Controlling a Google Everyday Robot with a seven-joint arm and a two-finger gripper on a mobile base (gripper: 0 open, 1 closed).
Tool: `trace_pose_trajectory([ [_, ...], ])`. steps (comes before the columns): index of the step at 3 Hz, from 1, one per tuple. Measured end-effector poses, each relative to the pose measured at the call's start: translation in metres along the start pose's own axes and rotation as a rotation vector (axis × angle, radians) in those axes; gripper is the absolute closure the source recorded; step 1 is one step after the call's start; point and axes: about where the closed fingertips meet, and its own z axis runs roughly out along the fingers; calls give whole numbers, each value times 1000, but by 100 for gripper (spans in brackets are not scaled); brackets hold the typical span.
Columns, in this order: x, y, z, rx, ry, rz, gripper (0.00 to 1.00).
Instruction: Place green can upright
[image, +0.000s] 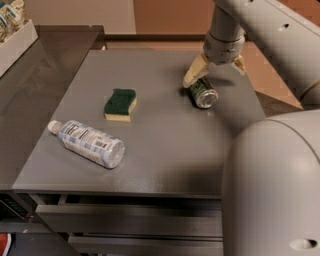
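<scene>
Grey tabletop (165, 150), green can (202, 92) on its side just below the end effector (216, 69), fingers spread apart.

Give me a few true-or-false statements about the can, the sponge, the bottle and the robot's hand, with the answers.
1. The can lies on its side on the table. True.
2. The sponge rests on top of the can. False: it lies flat on the table, apart from the can, further left in the view.
3. The bottle stands upright. False: it lies on its side near the front left corner.
4. The hand is at the can's far end with its fingers spread. True.
</scene>
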Motion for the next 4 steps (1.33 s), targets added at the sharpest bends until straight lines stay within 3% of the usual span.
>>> trace_pose_trajectory([
  [2, -21, 18, 17, -19, 18, -4, 2],
  [4, -28, 35, 18, -53, 28, -46, 43],
])
